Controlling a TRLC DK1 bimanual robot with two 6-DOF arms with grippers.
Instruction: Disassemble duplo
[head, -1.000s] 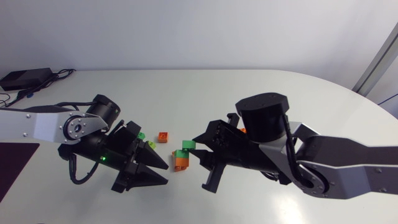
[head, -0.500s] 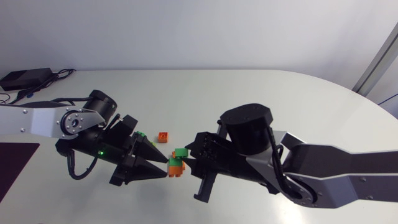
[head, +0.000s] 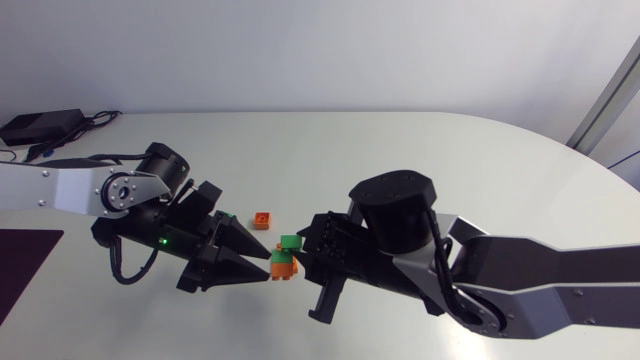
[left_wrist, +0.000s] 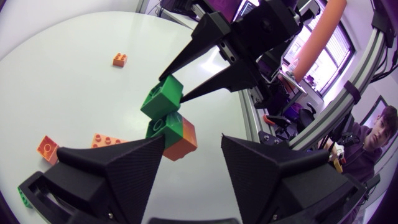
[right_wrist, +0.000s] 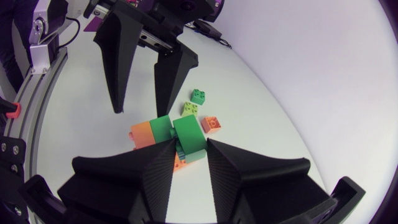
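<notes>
We judge that the step in hand is pulling apart the duplo stack (head: 285, 256). It is near the middle of the worktop (head: 420, 150), between both arms; it hangs well above the surface, held by the right pincer. The right pincer (right_wrist: 189, 148) pinches the upper green brick (left_wrist: 163, 94) from two sides. The left pincer (head: 268, 266) is spread, with the orange brick (left_wrist: 183, 140) just ahead of its tips. It should advance a little, close on the orange part only, and then both should peel with a small tilt rather than pull straight. The stack is short: two green bricks over an orange one.
</notes>
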